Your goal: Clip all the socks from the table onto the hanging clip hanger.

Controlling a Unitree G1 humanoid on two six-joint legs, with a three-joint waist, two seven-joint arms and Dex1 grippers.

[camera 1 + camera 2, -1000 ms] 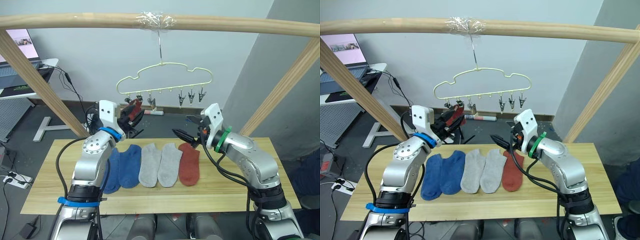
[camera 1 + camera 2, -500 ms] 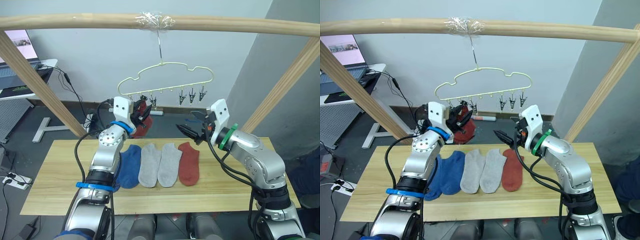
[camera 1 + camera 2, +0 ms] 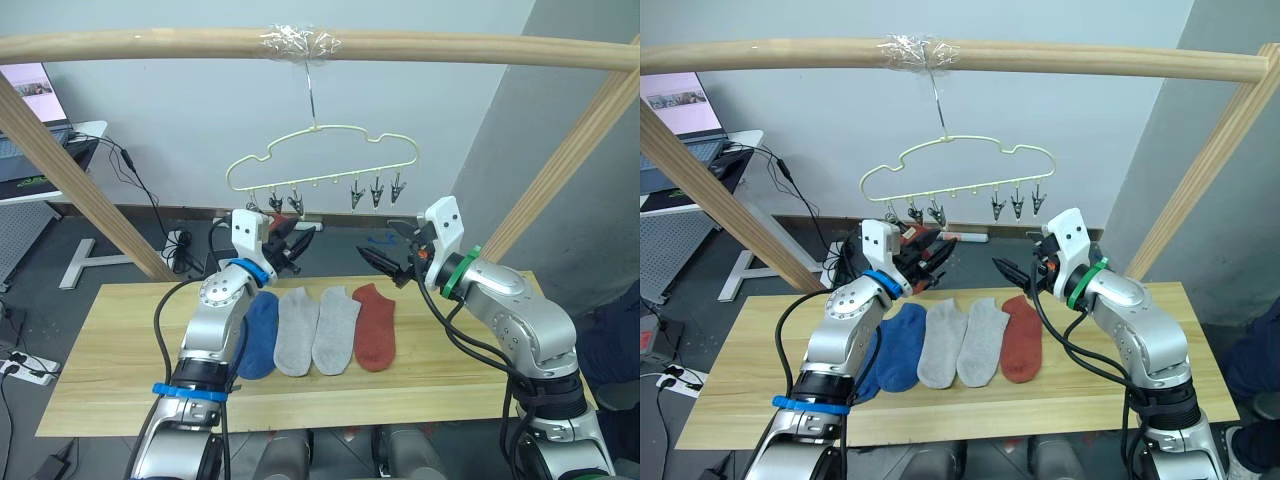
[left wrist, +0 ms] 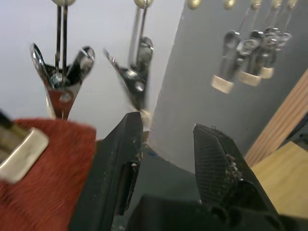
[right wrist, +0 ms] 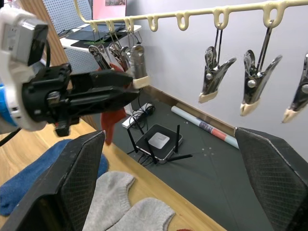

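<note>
The pale yellow clip hanger [image 3: 320,150] hangs by its hook from the pole, with metal clips [image 3: 376,190] along its bar. My left gripper [image 3: 297,238] is raised to the leftmost clips, open, with one clip [image 4: 134,79] just above its fingers. A rust red sock [image 4: 45,178] hangs beside its left finger, seemingly pinched by a clip [image 4: 60,79]. On the table [image 3: 100,360] lie a blue sock [image 3: 258,335], two grey socks [image 3: 298,330] and a red sock [image 3: 375,325]. More blue fabric [image 3: 865,380] shows under my left arm. My right gripper [image 3: 388,252] hovers wide open over the red sock on the table.
A thick wooden pole frame [image 3: 450,45] spans the scene, its slanted legs [image 3: 70,170] at both table ends. A laptop [image 3: 35,85] sits on a side desk at far left. Cables and a router [image 5: 161,142] lie on the floor behind the table.
My left gripper moved sideways near the leftmost clips with the red sock and now stands open, the sock beside it. The right gripper barely moved. The camera shifted slightly.
</note>
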